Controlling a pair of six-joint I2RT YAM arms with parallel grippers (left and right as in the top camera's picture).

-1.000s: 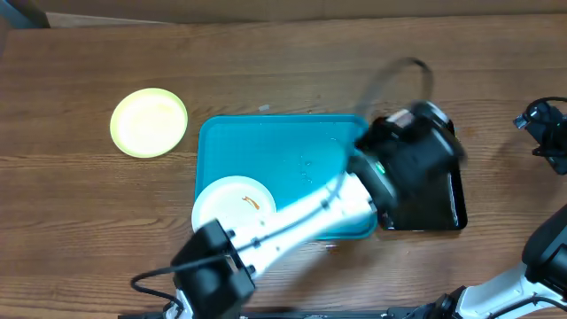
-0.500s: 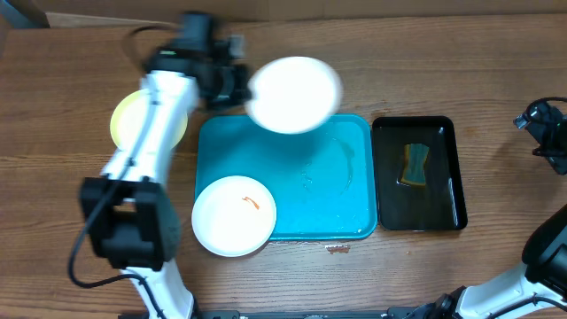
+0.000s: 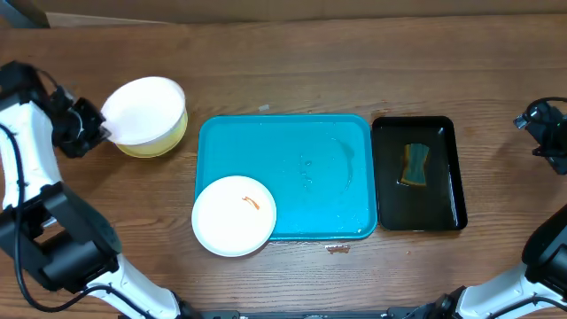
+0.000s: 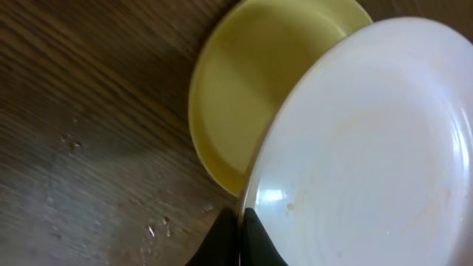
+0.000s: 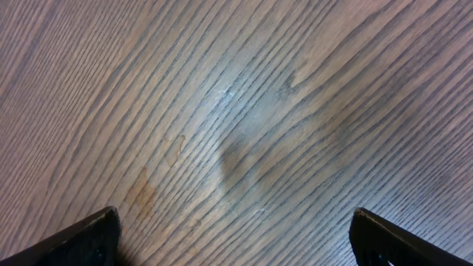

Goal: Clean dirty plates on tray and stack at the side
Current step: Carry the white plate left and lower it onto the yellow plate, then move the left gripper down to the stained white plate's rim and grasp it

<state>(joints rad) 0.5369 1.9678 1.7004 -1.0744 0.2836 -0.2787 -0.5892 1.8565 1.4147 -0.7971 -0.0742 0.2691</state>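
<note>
Three plates are showing in all, two white and one yellow-green. One white plate [image 3: 142,106] is held by the left gripper left of the turquoise tray [image 3: 310,151], overlapping the single yellow-green plate [image 3: 170,142]. The other white plate [image 3: 234,215], bearing one orange smear [image 3: 251,202], is lying on the turquoise tray's near-left corner. One black tray [image 3: 443,208] is lying right of the turquoise tray, carrying one sponge [image 3: 414,166]. Two arms are showing: the left arm [image 3: 25,159] left of the turquoise tray, the right arm [image 3: 547,133] far right of it.
</note>
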